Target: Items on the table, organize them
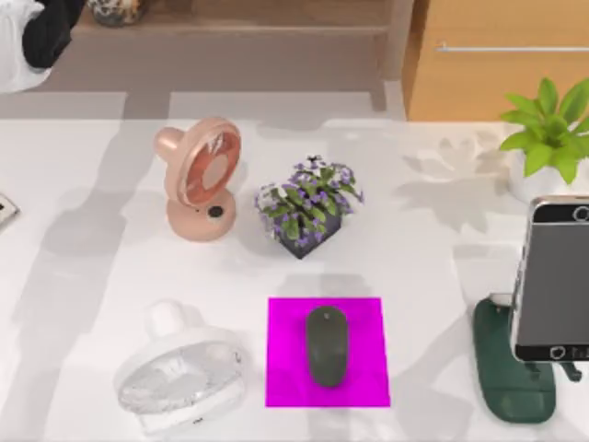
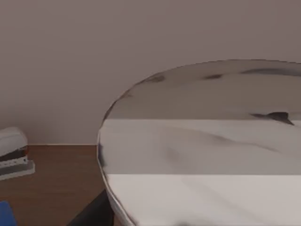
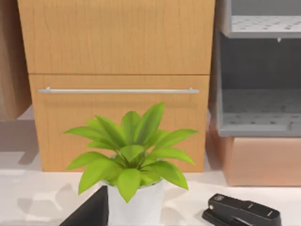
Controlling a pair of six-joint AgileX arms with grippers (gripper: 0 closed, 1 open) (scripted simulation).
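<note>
A dark grey oval mouse [image 1: 327,345] lies on a magenta square pad [image 1: 285,368] at the front middle of the white table [image 1: 83,285]. At the right edge, a black-screened, silver-edged smartphone [image 1: 552,276] stands upright on a dark green stand [image 1: 515,387]. My left arm [image 1: 37,32] sits parked beyond the table's far left corner. A dark wedge of my left gripper [image 2: 91,212] shows in the left wrist view, and one of my right gripper [image 3: 89,209] in the right wrist view, near the green plant [image 3: 131,160].
A pink fan [image 1: 198,180] stands at the back left, with a purple-flowered pot [image 1: 308,212] beside it. A white fan [image 1: 179,382] lies at the front left. The green plant [image 1: 552,129] occupies the back right corner. A black stapler [image 3: 242,212] lies near it.
</note>
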